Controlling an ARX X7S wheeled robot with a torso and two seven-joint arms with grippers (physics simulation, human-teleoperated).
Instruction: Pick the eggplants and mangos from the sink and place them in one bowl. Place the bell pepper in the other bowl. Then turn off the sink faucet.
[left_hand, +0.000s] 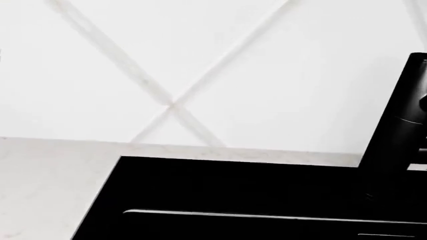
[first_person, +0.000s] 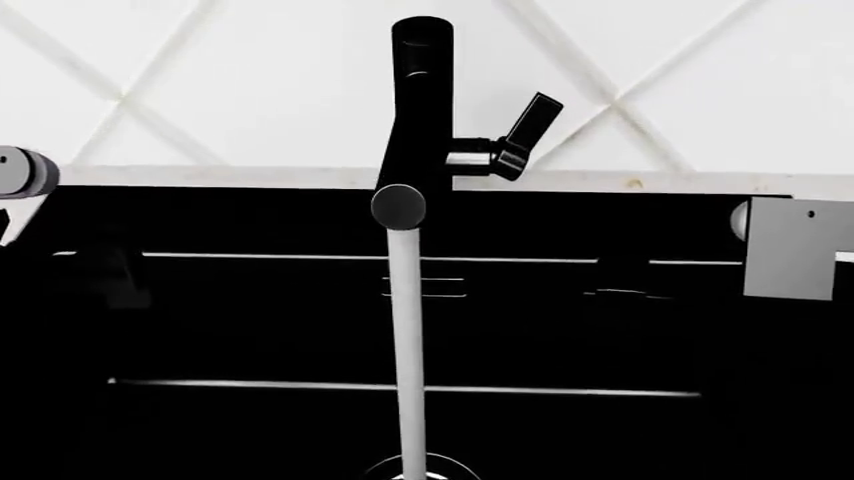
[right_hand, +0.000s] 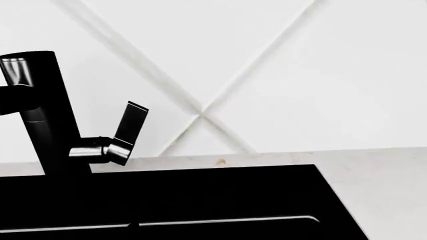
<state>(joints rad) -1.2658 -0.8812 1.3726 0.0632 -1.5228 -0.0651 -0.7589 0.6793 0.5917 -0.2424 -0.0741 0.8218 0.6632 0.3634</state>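
Observation:
The black sink (first_person: 240, 330) fills the lower head view, with its chrome drain (first_person: 416, 466) at the bottom edge. The sink faucet (first_person: 420, 100) stands at the back rim, its lever (first_person: 530, 125) angled up to the right. A pale column runs from the faucet's round head (first_person: 398, 207) straight down to the drain. My left gripper (first_person: 114, 278) and right gripper (first_person: 621, 275) show only as faint dark shapes against the basin. The faucet (right_hand: 43, 115) and lever (right_hand: 128, 127) also appear in the right wrist view. Eggplants, mangos, bell pepper and bowls are out of view.
Grey links of my arms sit at the left edge (first_person: 20, 175) and the right edge (first_person: 794, 250). White counter (left_hand: 47, 185) borders the sink (left_hand: 233, 185), and the faucet column (left_hand: 400, 125) rises beside it. White tiled wall (first_person: 267, 90) stands behind.

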